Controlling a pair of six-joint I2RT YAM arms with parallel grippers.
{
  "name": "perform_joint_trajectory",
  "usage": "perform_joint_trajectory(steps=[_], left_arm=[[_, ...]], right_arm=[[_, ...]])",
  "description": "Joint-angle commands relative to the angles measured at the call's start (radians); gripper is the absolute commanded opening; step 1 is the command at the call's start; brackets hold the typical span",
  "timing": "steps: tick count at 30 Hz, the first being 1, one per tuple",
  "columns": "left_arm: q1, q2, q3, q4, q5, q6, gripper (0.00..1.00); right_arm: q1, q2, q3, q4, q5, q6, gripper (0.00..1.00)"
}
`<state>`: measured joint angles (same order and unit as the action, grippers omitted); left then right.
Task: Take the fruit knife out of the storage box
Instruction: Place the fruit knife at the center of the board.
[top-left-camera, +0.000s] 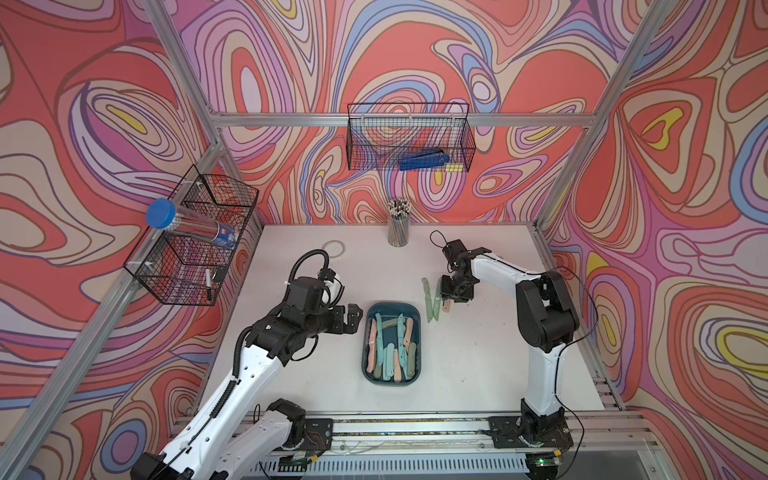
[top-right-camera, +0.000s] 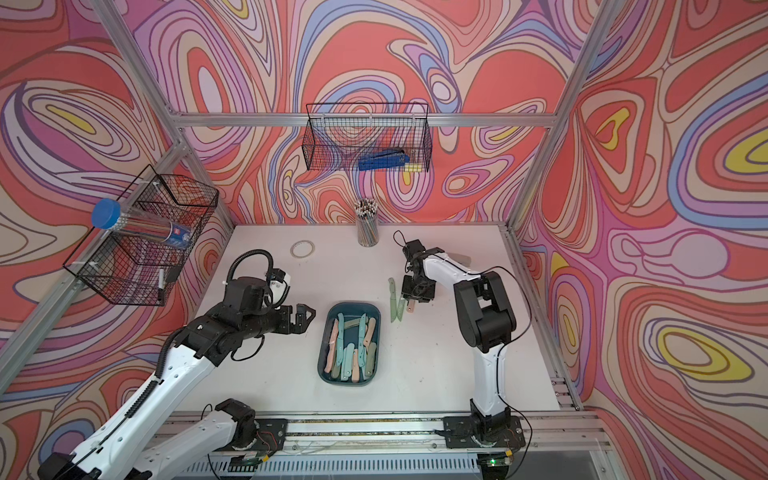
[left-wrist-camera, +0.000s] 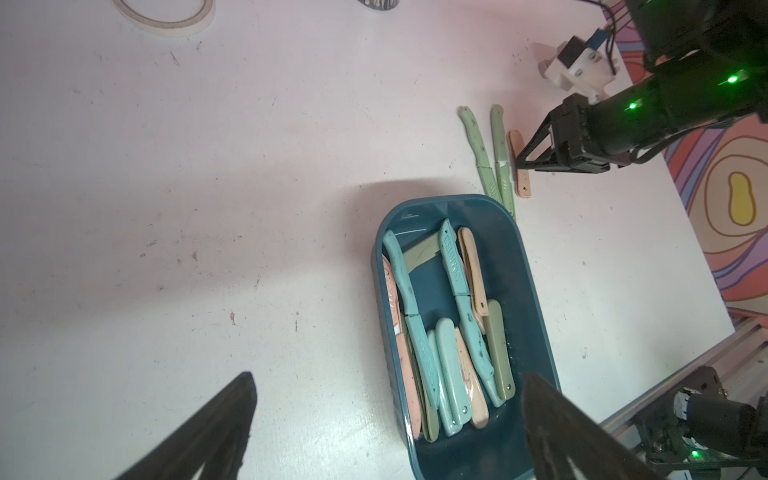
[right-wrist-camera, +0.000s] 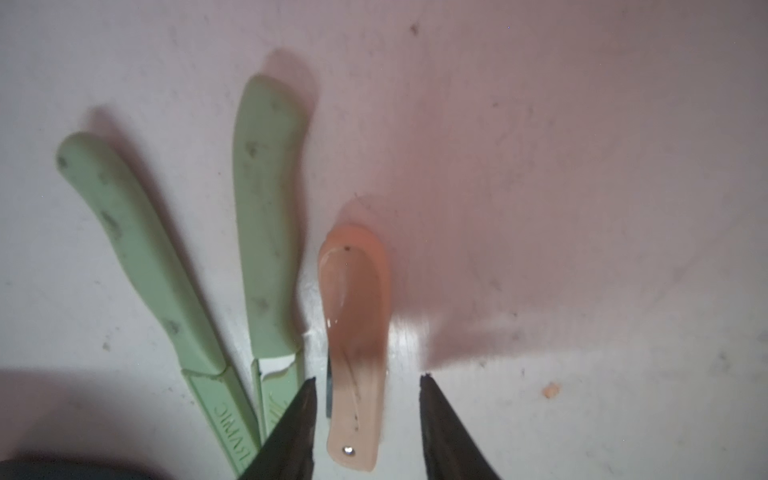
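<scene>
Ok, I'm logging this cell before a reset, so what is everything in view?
dark teal plastic storage box: one, teal, mid-table
pastel fruit knives: roughly ten, blue, pink, green, beige, piled overlapping in the box
light green sheathed knives: two, green, on the table beyond the box
peach folded knife: one, peach, beside them
mesh cup of pencils: one, grey, table's back edge
tape ring: one, pale, table's back left
black wire baskets: two, black, back wall and left wall
blue hand tool: one, blue, back basket
clear tube with blue cap: one, left basket
left gripper: open, beside the box
right gripper: open, straddling the peach knife
</scene>
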<state>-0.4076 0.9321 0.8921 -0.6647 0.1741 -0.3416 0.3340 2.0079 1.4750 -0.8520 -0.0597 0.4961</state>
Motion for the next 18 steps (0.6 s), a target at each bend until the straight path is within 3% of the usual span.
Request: perform_joint_trajectory(steps=[1, 7, 16, 18], left_arm=[[-0.024, -0.003, 0.028, -0.044, -0.050, -0.010, 1.00], [-0.091, 0.072, 0.074, -0.080, -0.101, -0.047, 0.99], [-0.278, 0.267, 0.120, 0.008, -0.178, -0.106, 0.99], [-0.319, 0.319, 0.123, 0.046, -0.191, -0.125, 0.95]], right_arm=[[-0.004, -0.104, -0.045, 0.044, 0.017, -0.023, 0.46], [-0.004, -0.199, -0.147, 0.124, -0.024, -0.076, 0.59], [-0.005, -0.309, -0.233, 0.177, -0.018, -0.051, 0.57], [-0.004, -0.323, -0.238, 0.170, -0.010, -0.052, 0.58]])
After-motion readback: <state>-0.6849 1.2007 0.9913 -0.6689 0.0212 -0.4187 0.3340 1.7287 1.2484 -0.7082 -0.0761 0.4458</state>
